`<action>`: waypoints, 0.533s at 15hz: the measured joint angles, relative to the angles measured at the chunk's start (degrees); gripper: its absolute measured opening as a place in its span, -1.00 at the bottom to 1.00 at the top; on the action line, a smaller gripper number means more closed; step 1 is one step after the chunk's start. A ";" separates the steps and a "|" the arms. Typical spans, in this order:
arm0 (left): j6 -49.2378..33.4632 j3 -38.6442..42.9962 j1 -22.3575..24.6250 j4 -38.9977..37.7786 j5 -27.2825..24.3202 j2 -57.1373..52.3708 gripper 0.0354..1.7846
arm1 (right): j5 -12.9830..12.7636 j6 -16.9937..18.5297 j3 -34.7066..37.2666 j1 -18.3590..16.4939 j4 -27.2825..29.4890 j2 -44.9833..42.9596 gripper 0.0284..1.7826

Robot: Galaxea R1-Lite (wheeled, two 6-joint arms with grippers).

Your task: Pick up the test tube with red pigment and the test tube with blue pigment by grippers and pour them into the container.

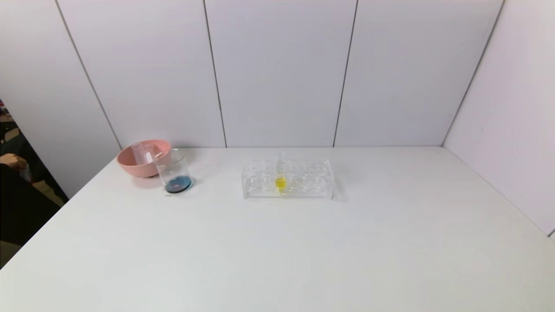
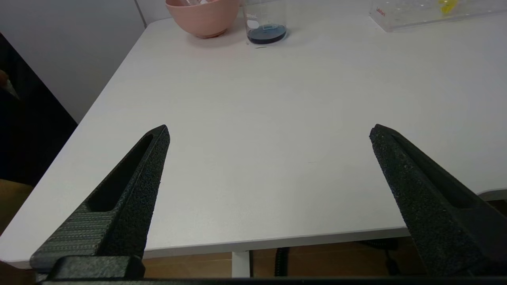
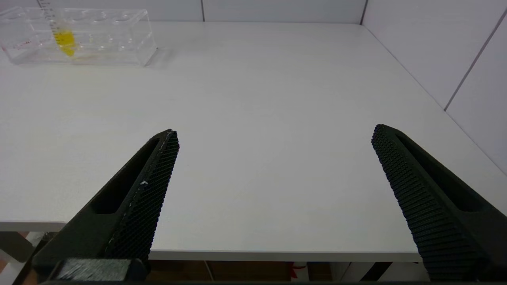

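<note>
**Both arms parked, dark liquid in the beaker**

Here the left gripper point(image 2: 269, 132) and right gripper point(image 3: 275, 132) hang at the near table point(image 1: 303, 251) edge, jaws wide apart, holding nothing. The beaker point(image 1: 173, 174), with dark blue liquid, touches the pink bowl point(image 1: 141, 162), where clear tubes point(image 1: 142, 153) lie.

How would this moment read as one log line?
left end effector open, empty | right end effector open, empty | beaker holds dark blue liquid

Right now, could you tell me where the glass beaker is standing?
In the head view the beaker stands on the table's far left, right beside the pink bowl and left of the tube rack.
</note>
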 joint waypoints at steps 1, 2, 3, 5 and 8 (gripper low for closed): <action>-0.52 0.00 0.00 0.05 0.20 0.00 0.98 | 0.00 0.00 0.00 0.00 0.00 0.00 0.99; -0.89 0.00 0.00 0.20 0.30 0.00 0.98 | 0.00 0.00 0.00 0.00 0.00 0.00 0.99; -1.00 0.00 0.00 0.26 0.28 -0.01 0.98 | 0.00 0.00 0.00 0.00 0.00 0.00 0.99; -1.00 0.00 0.00 0.28 0.30 0.00 0.98 | 0.00 0.00 0.00 -0.02 0.00 0.00 0.99; -1.00 0.00 0.00 0.28 0.28 0.00 0.98 | 0.00 0.00 0.00 0.02 0.00 0.00 0.99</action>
